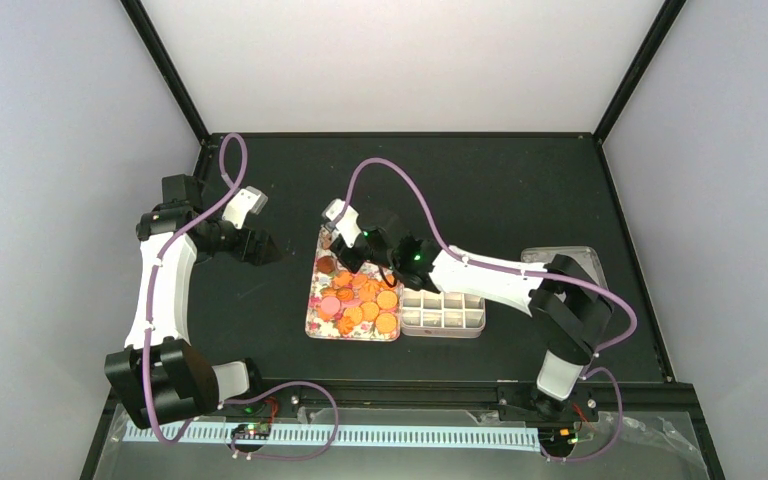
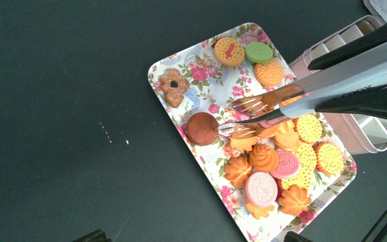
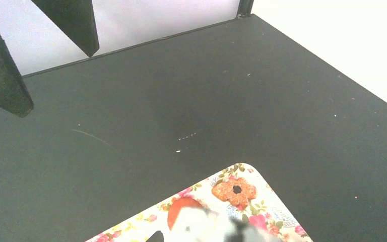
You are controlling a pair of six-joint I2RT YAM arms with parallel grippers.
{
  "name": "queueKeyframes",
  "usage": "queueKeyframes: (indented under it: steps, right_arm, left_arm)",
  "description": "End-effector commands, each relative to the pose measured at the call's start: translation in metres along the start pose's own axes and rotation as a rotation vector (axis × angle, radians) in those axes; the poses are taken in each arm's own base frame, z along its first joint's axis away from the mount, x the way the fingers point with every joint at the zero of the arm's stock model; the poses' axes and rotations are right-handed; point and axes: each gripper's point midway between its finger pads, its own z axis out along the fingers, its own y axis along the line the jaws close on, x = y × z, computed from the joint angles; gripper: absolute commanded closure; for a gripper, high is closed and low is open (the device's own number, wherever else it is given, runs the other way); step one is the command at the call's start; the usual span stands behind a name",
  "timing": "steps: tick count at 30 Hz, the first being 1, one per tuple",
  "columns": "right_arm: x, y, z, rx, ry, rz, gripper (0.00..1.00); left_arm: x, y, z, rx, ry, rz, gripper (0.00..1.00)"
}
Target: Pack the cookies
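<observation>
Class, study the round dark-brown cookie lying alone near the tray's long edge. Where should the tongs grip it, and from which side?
Probably across its round rim, one tongs tip on each opposite edge, coming down from above on the tray-centre side. The brown cookie lies flat and clear of its neighbours, while the tray rim crowds its outer side.

"What carried it all?"

"A matte black table (image 1: 480, 190). A rectangular flower-patterned tray (image 2: 209, 93) lay flat on it."

"Anything beside that tray?"

"A pale plastic box divided into compartments (image 1: 443, 331) sat just beside its right edge. A clear plastic piece (image 1: 575, 252) lay farther right. A few white specks (image 2: 106, 132) dotted the tabletop to the tray's left."
</observation>
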Motion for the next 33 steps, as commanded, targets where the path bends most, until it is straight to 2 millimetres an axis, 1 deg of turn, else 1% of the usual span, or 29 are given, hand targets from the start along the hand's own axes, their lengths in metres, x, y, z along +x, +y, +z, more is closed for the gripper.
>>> queueKeyframes:
  steps: [1, 3, 6, 13, 19, 24, 26, 28, 33]
  right_arm:
    - [-0.036, -0.004, -0.026, 0.012, -0.090, -0.015, 0.70]
    - [-0.041, -0.002, -0.031, -0.001, -0.105, -0.015, 0.70]
    - [-0.039, 0.002, -0.029, -0.024, -0.099, -0.010, 0.70]
    - [-0.024, 0.011, -0.011, -0.071, -0.059, -0.005, 0.69]
    - [-0.008, 0.011, 0.001, -0.065, -0.017, -0.025, 0.67]
    - [0.001, 0.015, 0.009, -0.083, 0.000, -0.024, 0.67]
    - [0.001, 0.017, 0.011, -0.088, 0.003, -0.025, 0.67]
    - [0.000, 0.016, 0.012, -0.083, -0.001, -0.024, 0.70]
    - [-0.016, 0.012, 0.005, -0.062, -0.038, -0.036, 0.79]
  left_arm:
    - [-0.009, -0.004, -0.011, -0.003, -0.028, 0.022, 0.07]
    - [-0.009, -0.004, -0.010, 0.000, -0.029, 0.023, 0.07]
    - [-0.008, -0.005, -0.010, 0.001, -0.028, 0.024, 0.08]
    - [-0.008, -0.004, -0.013, -0.015, -0.026, 0.032, 0.08]
    - [-0.008, -0.003, -0.013, -0.019, -0.023, 0.032, 0.08]
    - [-0.008, -0.003, -0.012, -0.019, -0.023, 0.031, 0.08]
    - [-0.008, -0.003, -0.013, -0.019, -0.021, 0.030, 0.08]
    - [-0.007, -0.003, -0.013, -0.022, -0.019, 0.029, 0.08]
    - [-0.007, -0.002, -0.012, -0.023, -0.016, 0.028, 0.08]
